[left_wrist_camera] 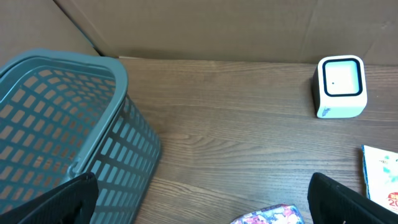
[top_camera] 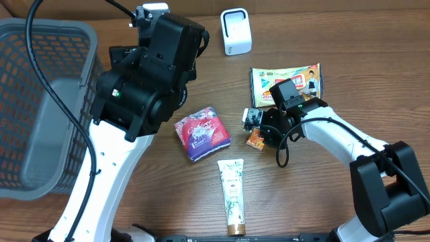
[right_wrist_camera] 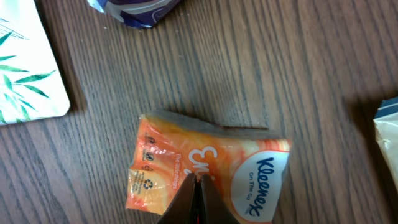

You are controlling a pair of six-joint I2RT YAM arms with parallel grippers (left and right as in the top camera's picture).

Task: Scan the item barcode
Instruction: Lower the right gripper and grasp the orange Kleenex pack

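Right wrist view, right gripper [right_wrist_camera: 196, 185]: clenched tight, tips pinched together on the wrapper of the tissue pack [right_wrist_camera: 161, 162]. Nothing held.
Pack axis: the long side ran left to right across the frame, slightly tilted, with the Kleenex logo at the right end and recycling marks at the left.
Pack look: orange film, white logo corner, crumpled, far edge puckered.
Pack place: on the wooden table [top_camera: 302, 202], between the purple packet [top_camera: 201, 133] and the wipes pack [top_camera: 289, 84], with the tube [top_camera: 232, 195] nearby.
Right arm: reached in from the right, wrist bent down over the pack.
Left gripper [left_wrist_camera: 202, 208]: released, fingers spread wide, up high beside the basket [top_camera: 40, 101], with the scanner [top_camera: 236, 31] ahead.
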